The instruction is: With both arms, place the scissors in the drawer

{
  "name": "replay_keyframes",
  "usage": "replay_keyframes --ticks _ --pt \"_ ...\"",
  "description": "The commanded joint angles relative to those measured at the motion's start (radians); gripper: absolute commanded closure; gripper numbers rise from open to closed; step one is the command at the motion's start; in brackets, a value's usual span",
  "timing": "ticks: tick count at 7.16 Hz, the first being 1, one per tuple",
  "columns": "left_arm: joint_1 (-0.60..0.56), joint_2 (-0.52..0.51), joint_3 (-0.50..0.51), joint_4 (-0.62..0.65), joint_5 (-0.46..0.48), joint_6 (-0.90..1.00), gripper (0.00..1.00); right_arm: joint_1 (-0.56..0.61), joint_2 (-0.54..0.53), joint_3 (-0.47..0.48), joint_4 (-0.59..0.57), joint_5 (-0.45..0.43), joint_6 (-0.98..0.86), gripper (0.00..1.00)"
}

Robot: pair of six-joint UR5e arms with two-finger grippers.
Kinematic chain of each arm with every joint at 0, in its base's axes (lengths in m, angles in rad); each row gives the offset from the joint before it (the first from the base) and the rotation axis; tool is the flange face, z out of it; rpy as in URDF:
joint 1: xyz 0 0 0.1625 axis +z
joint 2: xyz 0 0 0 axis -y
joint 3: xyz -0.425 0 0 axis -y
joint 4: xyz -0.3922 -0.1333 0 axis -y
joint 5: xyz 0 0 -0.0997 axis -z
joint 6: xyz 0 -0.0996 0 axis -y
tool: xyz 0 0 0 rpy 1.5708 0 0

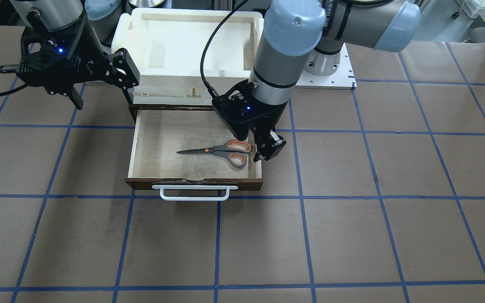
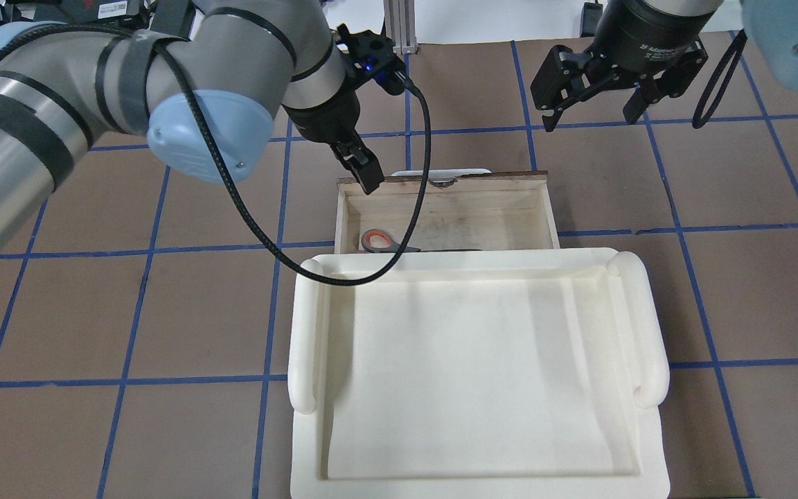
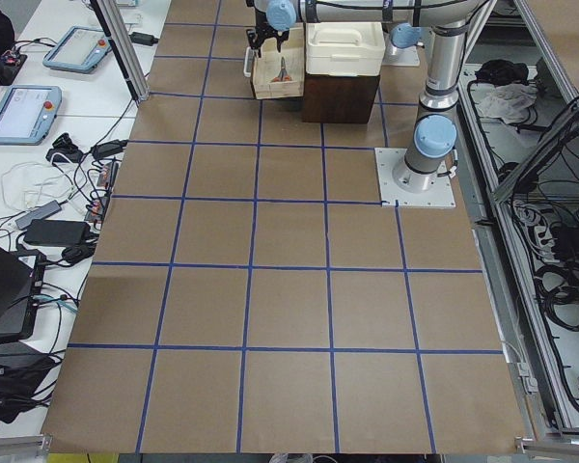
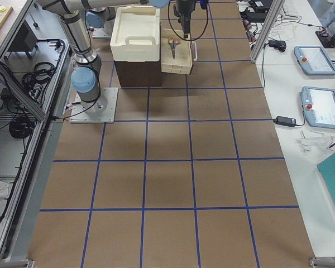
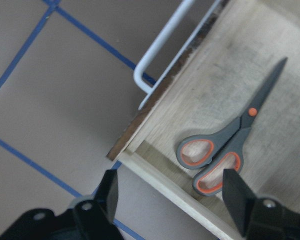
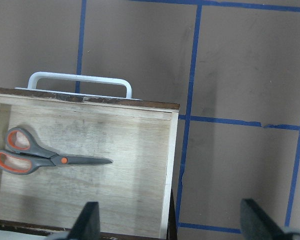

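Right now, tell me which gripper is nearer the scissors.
Left. The left gripper hangs over a wall of the drawer, by the handles of the scissors; the right gripper is beyond the opposite wall, past the blades.

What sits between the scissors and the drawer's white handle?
Nothing loose: bare drawer floor, then its front wall, separates scissors from handle, per the front-facing view.

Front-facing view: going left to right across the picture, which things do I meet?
right gripper, open → scissors, lying flat in the drawer → left gripper, open → white mounting plate
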Motion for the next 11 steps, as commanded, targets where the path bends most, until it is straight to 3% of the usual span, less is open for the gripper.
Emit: replay_keyframes --ticks 1,3,4,5,6,8,11 --pt "0.104 0.045 0.012 -0.012 0.016 -0.312 0.0 0.0 -0.001 0.0 0.0 0.001 0.0 0.0" --pt "0.199 0.074 0.011 -0.04 0.022 -0.495 0.0 0.002 -0.001 0.0 -0.002 -0.004 0.0 0.0" --pt "0.252 0.086 0.009 -0.058 0.02 -0.5 0.0 0.002 -0.001 0.0 -0.002 -0.005 0.0 0.0" --pt "0.265 0.1 0.005 -0.113 0.055 -0.5 0.0 0.0 -0.001 0.0 0.001 -0.005 0.0 0.0" --pt "0.265 0.108 -0.003 -0.117 0.147 -0.503 0.0 0.0 -0.003 0.0 0.003 -0.005 0.0 0.0" --pt "0.267 0.154 -0.006 -0.195 0.149 -0.592 0.0 0.0 -0.003 0.0 0.006 -0.01 0.0 0.0" --pt "0.265 0.197 -0.017 -0.213 0.145 -0.6 0.0 0.0 -0.003 0.0 -0.003 -0.076 0.0 0.0"
